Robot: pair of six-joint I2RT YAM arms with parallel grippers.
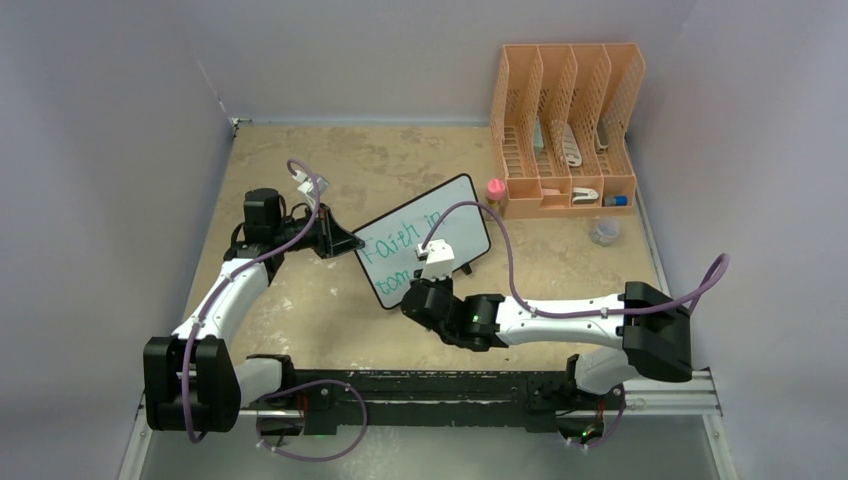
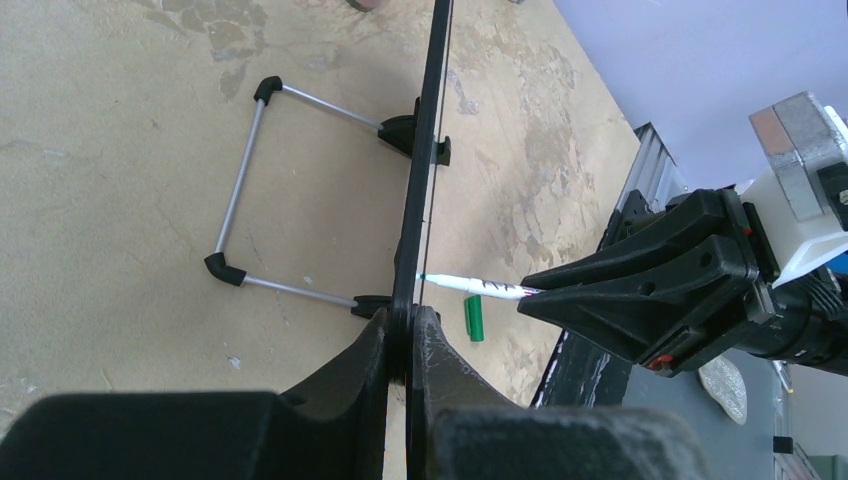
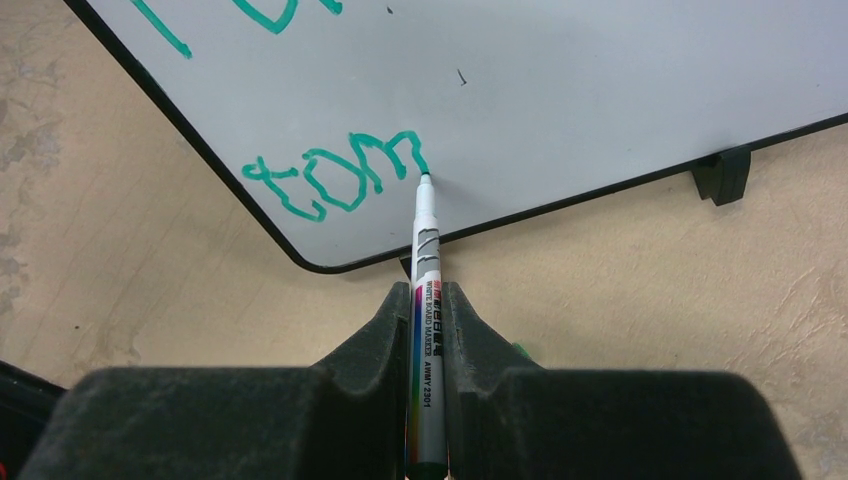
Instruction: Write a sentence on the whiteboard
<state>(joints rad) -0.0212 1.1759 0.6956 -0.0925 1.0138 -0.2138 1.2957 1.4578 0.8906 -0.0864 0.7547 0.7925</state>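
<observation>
On the beige worktop [image 1: 300, 290], left fingers [image 2: 375, 350] clamp the edge of the upright black-framed white whiteboard [image 1: 472, 238]. Right fingers [image 3: 385, 320] grip a white marker [image 3: 424, 230], tip on the green lettering [image 3: 335, 178] at "tom". Next strokes: light, even pressure.

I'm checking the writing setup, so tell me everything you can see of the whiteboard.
The whiteboard is a white rectangle with a thin black frame, rounded corners and black feet, standing on its long edge on the table, propped by a wire stand behind. Green lettering reads "Faith in" above "tom". The left gripper pinches one side edge; the marker held in the right gripper touches its tip to the surface after the m.
</observation>
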